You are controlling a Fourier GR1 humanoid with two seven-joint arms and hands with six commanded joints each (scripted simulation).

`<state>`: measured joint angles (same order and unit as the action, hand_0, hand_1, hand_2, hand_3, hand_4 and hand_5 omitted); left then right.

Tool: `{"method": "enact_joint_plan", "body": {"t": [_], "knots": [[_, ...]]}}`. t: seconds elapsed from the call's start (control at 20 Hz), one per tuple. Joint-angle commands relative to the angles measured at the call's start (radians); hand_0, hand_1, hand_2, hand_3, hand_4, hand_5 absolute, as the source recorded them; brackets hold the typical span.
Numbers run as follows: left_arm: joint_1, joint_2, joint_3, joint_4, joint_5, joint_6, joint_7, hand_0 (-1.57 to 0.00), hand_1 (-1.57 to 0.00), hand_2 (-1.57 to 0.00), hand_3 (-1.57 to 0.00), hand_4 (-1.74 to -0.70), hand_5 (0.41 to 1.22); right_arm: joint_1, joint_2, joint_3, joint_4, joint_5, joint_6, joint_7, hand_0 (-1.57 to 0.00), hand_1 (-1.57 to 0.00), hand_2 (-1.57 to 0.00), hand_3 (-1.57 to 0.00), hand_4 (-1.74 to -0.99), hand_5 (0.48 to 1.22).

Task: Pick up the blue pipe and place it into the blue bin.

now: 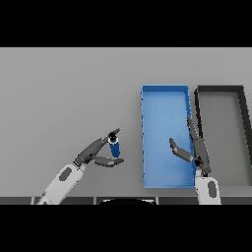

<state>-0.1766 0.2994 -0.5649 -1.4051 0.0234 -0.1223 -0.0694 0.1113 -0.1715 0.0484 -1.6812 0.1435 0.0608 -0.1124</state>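
Judging by how things lie, the task is at its early stage: the pipe (115, 147) is outside the bin (165, 93), just left of its left wall and near the table's (64, 98) front, and nothing is seen inside the bin's blue floor. The left hand (98, 153) is open around the pipe, with upper fingers reaching to its dark top end and the thumb stretched out near its lower end, so no pinch is made yet; whether the pipe is lifted or resting on the table cannot be told, since no clear gap or shadow is shown under it. What is left, by this reading, is to close the hand on the pipe, the lift, the carry to the right over the bin's wall and the release inside. The right hand (194, 150) is held over the bin's right part, with fingers relaxed and spread and nothing held; it is placed where the pipe may have to go. A second, dark bin (219, 89) is seen just right of the blue one, and its right side is cut off by the edge of the view. The pipe is small and partly covered by the fingers, so its full length and tilt are hard to make out.
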Motion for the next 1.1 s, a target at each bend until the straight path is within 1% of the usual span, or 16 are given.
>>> {"method": "enact_joint_plan", "body": {"t": [0.0, 0.1, 0.15, 0.2, 0.3, 0.4, 0.45, 0.5, 0.55, 0.6, 0.65, 0.75, 0.8, 0.9, 0.95, 1.05], "knots": [[-0.010, -0.006, -0.003, 0.017, -0.013, 0.006, 0.006, 0.00, 0.00, 0.00, 0.00, -1.08, 0.435, 0.000, -0.002, -0.002, -0.003, -0.006, 0.004, -0.010, 0.00, 0.00, 0.00, 0.00, -1.220, 0.639], [-0.017, -0.027, -0.015, 0.045, -0.039, 0.025, 0.012, 0.00, 0.00, 0.00, 0.00, -1.05, 0.418, 0.004, -0.007, -0.007, -0.016, -0.012, 0.005, -0.015, 0.00, 0.00, 0.00, 0.00, -1.221, 0.645], [-0.015, -0.043, -0.017, 0.048, -0.029, 0.021, 0.005, 0.00, 0.00, 0.00, 0.00, -1.06, 0.420, -0.001, -0.008, -0.006, -0.019, -0.005, -0.001, -0.002, 0.00, 0.00, 0.00, 0.00, -1.214, 0.645], [-0.030, -0.059, -0.009, 0.069, -0.013, 0.012, 0.000, 0.00, 0.00, 0.00, 0.00, -1.08, 0.428, 0.000, -0.012, -0.007, -0.019, -0.004, 0.001, 0.008, 0.00, 0.00, 0.00, 0.00, -1.207, 0.646], [-0.036, -0.084, -0.011, 0.092, -0.011, 0.011, -0.028, 0.00, 0.00, 0.00, 0.00, -1.11, 0.463, 0.004, -0.018, -0.013, -0.016, -0.007, 0.003, -0.002, 0.00, 0.00, 0.00, 0.00, -1.207, 0.650], [-0.032, -0.109, 0.005, 0.082, 0.029, 0.005, -0.053, 0.00, -0.04, -0.15, -0.12, -1.19, 0.550, 0.009, -0.019, -0.013, -0.009, -0.006, 0.006, -0.017, 0.00, 0.00, 0.00, 0.00, -1.213, 0.655], [-0.037, -0.131, 0.013, 0.104, 0.043, 0.007, -0.050, -0.01, -0.16, -0.31, -0.28, -1.24, 0.613, 0.007, -0.013, -0.012, -0.011, -0.014, 0.008, -0.016, 0.00, 0.00, 0.00, 0.00, -1.217, 0.655], [-0.023, -0.136, 0.019, 0.108, 0.059, 0.000, -0.070, -0.12, -0.32, -0.49, -0.53, -1.28, 0.735, 0.006, -0.012, -0.010, -0.012, -0.007, 0.003, -0.016, 0.00, 0.00, 0.00, 0.00, -1.220, 0.656], [-0.021, -0.147, 0.020, 0.103, 0.066, 0.004, -0.076, -0.36, -0.55, -0.69, -0.74, -1.37, 0.832, 0.007, -0.005, -0.003, -0.007, 0.000, 0.000, -0.013, 0.00, 0.00, 0.00, 0.00, -1.220, 0.656], [-0.016, -0.152, 0.017, 0.107, 0.064, 0.008, -0.070, -0.60, -0.75, -0.87, -0.91, -1.44, 0.910, 0.001, -0.010, -0.010, 0.002, 0.001, -0.002, -0.014, 0.00, 0.00, 0.00, 0.00, -1.219, 0.657], [-0.021, -0.161, 0.016, 0.108, 0.061, 0.007, -0.054, -0.80, -0.92, -1.01, -1.03, -1.50, 0.972, -0.002, -0.011, -0.012, -0.005, -0.010, 0.004, -0.010, 0.00, 0.00, 0.00, 0.00, -1.224, 0.658], [-0.017, -0.158, 0.012, 0.102, 0.056, 0.004, -0.069, -1.07, -1.15, -1.21, -1.19, -1.58, 1.062, -0.005, -0.011, -0.012, -0.011, -0.021, 0.011, -0.001, 0.00, 0.00, 0.00, 0.00, -1.233, 0.660], [-0.015, -0.157, 0.008, 0.095, 0.046, 0.016, -0.082, -1.17, -1.24, -1.28, -1.27, -1.55, 1.094, -0.004, -0.002, -0.001, -0.012, -0.015, 0.012, 0.004, 0.00, 0.00, 0.00, 0.00, -1.228, 0.656], [-0.008, -0.166, -0.007, 0.089, 0.020, 0.026, -0.095, -1.32, -1.36, -1.39, -1.38, -1.51, 1.139, -0.007, -0.010, -0.011, -0.002, -0.021, 0.015, 0.005, 0.00, 0.00, 0.00, 0.00, -1.222, 0.646], [0.000, -0.172, -0.002, 0.071, 0.014, 0.036, -0.120, -1.37, -1.40, -1.42, -1.42, -1.50, 1.156, -0.011, -0.013, -0.016, 0.004, -0.025, 0.015, 0.007, 0.00, 0.00, 0.00, 0.00, -1.221, 0.638], [-0.008, -0.190, 0.002, 0.052, 0.004, 0.042, -0.125, -1.44, -1.46, -1.48, -1.47, -1.48, 1.179, -0.025, -0.008, -0.012, -0.005, -0.021, 0.009, 0.021, 0.00, 0.00, 0.00, 0.00, -1.217, 0.631]]}}
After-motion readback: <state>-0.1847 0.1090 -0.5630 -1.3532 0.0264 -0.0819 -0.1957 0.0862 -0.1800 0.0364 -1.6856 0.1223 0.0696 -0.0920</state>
